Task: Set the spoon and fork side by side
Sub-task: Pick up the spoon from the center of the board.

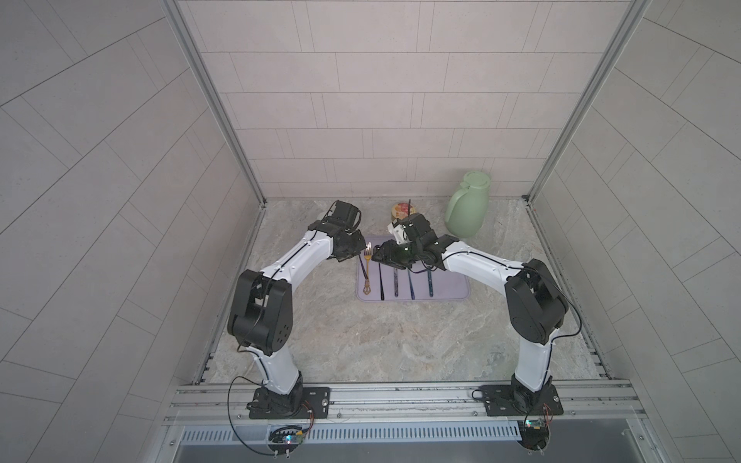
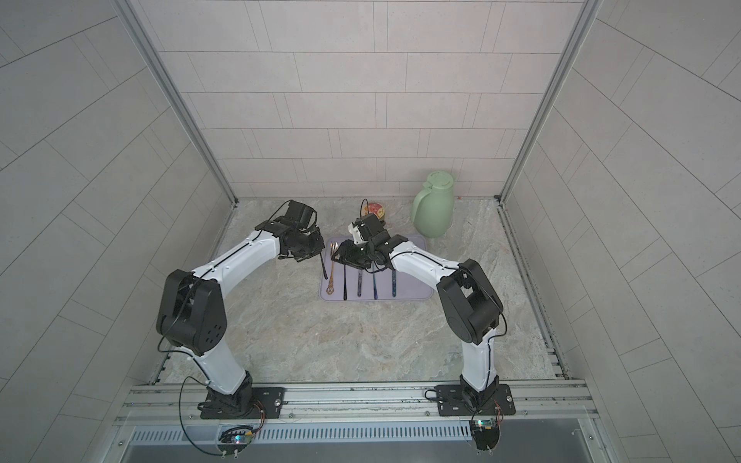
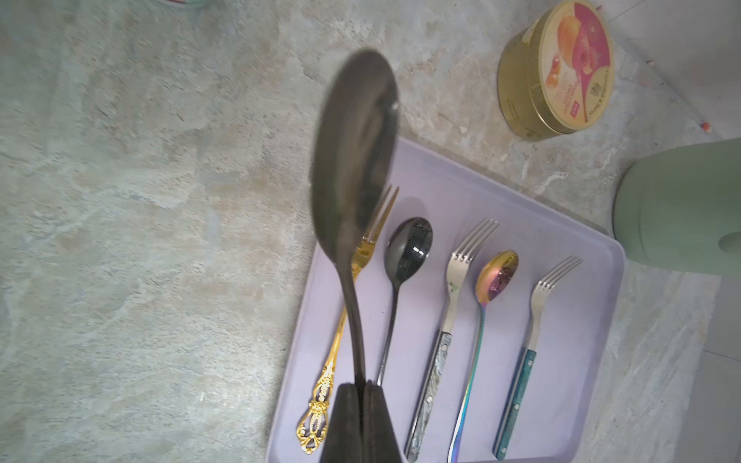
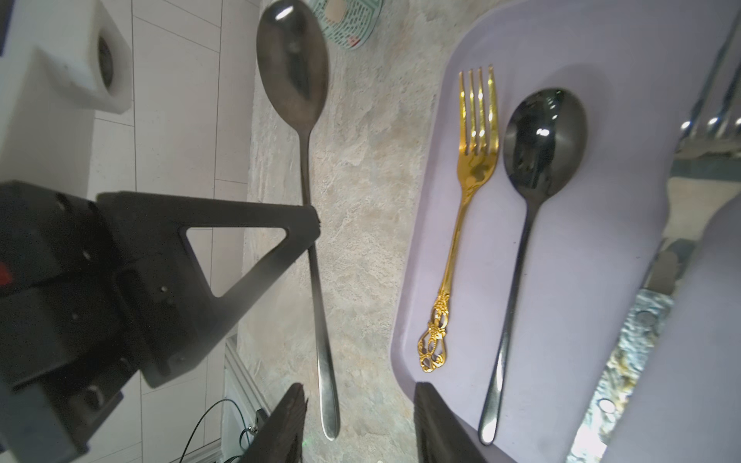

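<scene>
Left claw (image 3: 363, 391) is pinching the spoon (image 3: 355, 160) mid-handle; it looks light, stiff and slick, so the bowl ahead could swivel.

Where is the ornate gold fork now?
Right wrist view: the ornate gold fork lies on the lilac tray, leftmost in the row, beside the glossy black spoon.

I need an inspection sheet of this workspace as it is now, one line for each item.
Surface: marbled tabletop, lavender tray lying on it.
Job's things: dark spoon held beside the tray, near gold fork; black spoon and other cutlery on tray.
Clutter: green jug, round tin, behind tray.
Grippers: left gripper shut on dark spoon's handle; right gripper open.
Cables: black cable loops at arm bases.
Surroundings: tiled walls.
</scene>
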`<state>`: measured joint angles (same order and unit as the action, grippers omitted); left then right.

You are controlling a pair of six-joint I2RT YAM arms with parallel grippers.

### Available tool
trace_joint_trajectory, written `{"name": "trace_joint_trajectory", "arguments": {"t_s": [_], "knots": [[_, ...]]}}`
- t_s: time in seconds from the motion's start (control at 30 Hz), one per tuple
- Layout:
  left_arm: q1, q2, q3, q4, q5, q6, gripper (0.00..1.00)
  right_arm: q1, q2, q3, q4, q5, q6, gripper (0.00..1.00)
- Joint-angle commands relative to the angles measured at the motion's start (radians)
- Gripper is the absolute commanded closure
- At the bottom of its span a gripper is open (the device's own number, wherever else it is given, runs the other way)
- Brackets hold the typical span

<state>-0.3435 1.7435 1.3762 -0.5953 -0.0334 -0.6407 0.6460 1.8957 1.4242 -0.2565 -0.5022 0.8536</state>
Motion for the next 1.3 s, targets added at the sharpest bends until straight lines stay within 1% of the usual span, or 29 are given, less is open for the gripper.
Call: {"name": "trace_joint_trajectory", "arguments": {"t_s": [0.0, 0.2, 0.33, 0.4, 0.6, 0.63, 0.7, 0.73, 0.87, 0.97, 1.13, 1.27], "knots": [[-0.019, -0.053, -0.02, 0.034, 0.036, -0.049, 0.97, 0.001, -0.018, -0.011, 0.058, -0.047, 0.015, 0.53], [-0.037, -0.078, -0.046, 0.075, 0.069, -0.079, 0.97, 0.001, -0.012, -0.039, 0.122, -0.085, 0.046, 0.55], [-0.04, -0.091, -0.059, 0.093, 0.077, -0.079, 0.97, 0.001, -0.009, -0.044, 0.126, -0.094, 0.052, 0.56], [-0.043, -0.094, -0.061, 0.1, 0.085, -0.109, 0.97, 0.002, -0.01, -0.049, 0.137, -0.096, 0.058, 0.56], [-0.057, -0.094, -0.078, 0.142, 0.111, -0.136, 0.97, 0.003, 0.001, -0.041, 0.149, -0.114, 0.067, 0.6], [-0.058, -0.093, -0.083, 0.151, 0.116, -0.143, 0.97, 0.002, 0.002, -0.041, 0.148, -0.113, 0.068, 0.61], [-0.06, -0.094, -0.085, 0.16, 0.127, -0.15, 0.97, 0.001, 0.003, -0.039, 0.143, -0.106, 0.064, 0.69], [-0.062, -0.094, -0.084, 0.162, 0.13, -0.152, 0.97, 0.001, 0.002, -0.038, 0.138, -0.1, 0.059, 0.7], [-0.068, -0.103, -0.088, 0.176, 0.143, -0.161, 0.97, 0.001, 0.003, -0.017, 0.09, -0.075, 0.035, 0.73], [-0.072, -0.113, -0.088, 0.179, 0.149, -0.163, 0.97, 0.0, 0.0, -0.009, 0.061, -0.061, 0.021, 0.78], [-0.074, -0.128, -0.088, 0.183, 0.157, -0.161, 0.97, -0.006, -0.008, 0.001, 0.03, -0.052, 0.005, 0.99], [-0.074, -0.138, -0.082, 0.177, 0.176, -0.15, 0.97, -0.014, -0.032, -0.001, 0.008, -0.043, -0.011, 1.0]]}}
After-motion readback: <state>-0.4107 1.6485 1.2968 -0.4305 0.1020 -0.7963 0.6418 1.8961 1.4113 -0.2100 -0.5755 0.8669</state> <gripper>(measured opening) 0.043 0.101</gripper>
